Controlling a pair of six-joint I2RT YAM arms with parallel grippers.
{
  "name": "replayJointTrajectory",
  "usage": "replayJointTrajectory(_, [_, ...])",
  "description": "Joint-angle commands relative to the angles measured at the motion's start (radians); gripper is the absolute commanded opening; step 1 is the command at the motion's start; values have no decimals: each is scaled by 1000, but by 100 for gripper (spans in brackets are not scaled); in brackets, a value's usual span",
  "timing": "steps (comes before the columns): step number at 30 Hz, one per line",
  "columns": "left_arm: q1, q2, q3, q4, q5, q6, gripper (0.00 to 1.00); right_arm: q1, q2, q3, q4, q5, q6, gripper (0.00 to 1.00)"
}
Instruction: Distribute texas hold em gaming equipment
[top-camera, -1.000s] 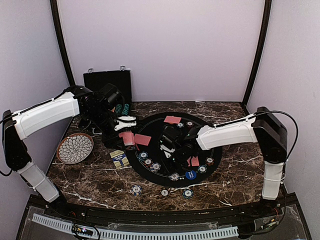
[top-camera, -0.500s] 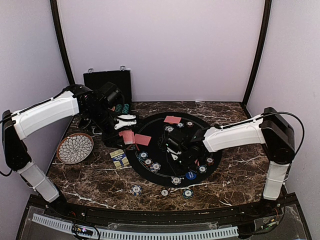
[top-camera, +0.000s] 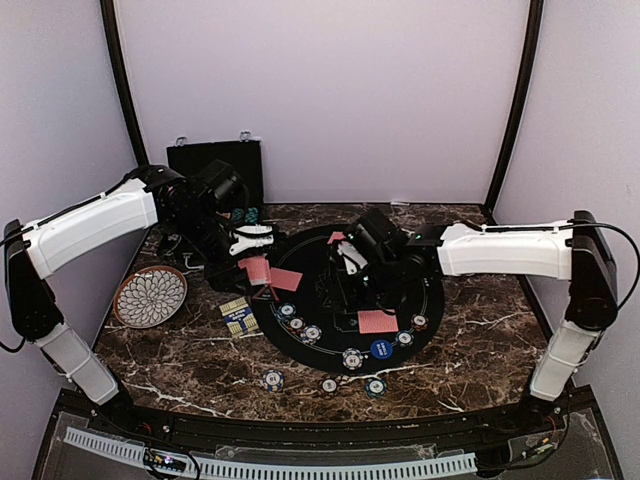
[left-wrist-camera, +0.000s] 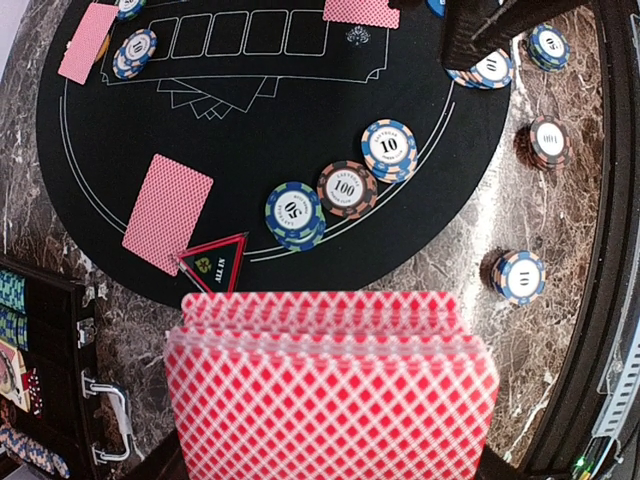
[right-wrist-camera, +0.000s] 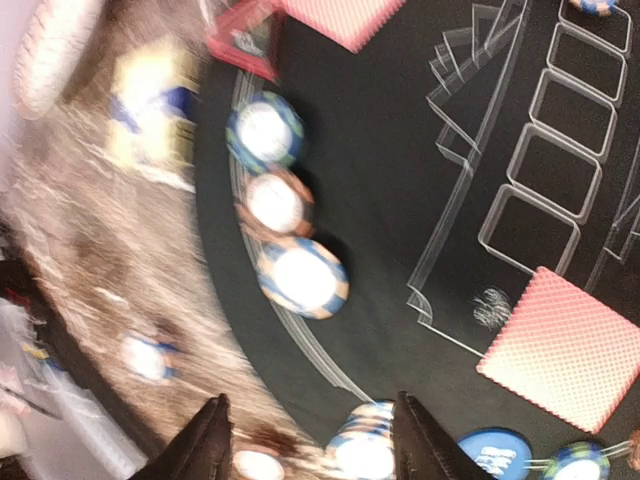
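Between the clenched jaws of the left gripper (top-camera: 250, 248), a deck (left-wrist-camera: 330, 385) of red, white-latticed cards stands squared, its upper edge slightly stepped. Just beyond it lie an "ALL IN" triangle (left-wrist-camera: 213, 264), one face-down card (left-wrist-camera: 168, 213) and three stripe-edged chips (left-wrist-camera: 345, 187) in a row along the rim of the mat (left-wrist-camera: 300, 110). The right gripper (right-wrist-camera: 312, 415) hangs released, nothing between its fingers, above that rim. The same chips, blurred, curve off to its left; a second card (right-wrist-camera: 565, 350) and a blue disc (right-wrist-camera: 497, 452) lie to its right. Bare felt opens ahead of these jaws, between chips and card.
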Motion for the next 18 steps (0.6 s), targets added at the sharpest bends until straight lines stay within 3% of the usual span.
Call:
replayJointTrajectory(1, [3, -9, 32, -20, 27, -13, 8, -64, -37, -41, 262, -277, 158, 63])
replayJointTrajectory(6, [3, -14, 28, -14, 31, -16, 8, -75, 5, -38, 470, -437, 293, 74])
replayJointTrajectory(18, [1, -7, 27, 5, 42, -25, 8, -77, 128, -28, 833, -589, 533, 79])
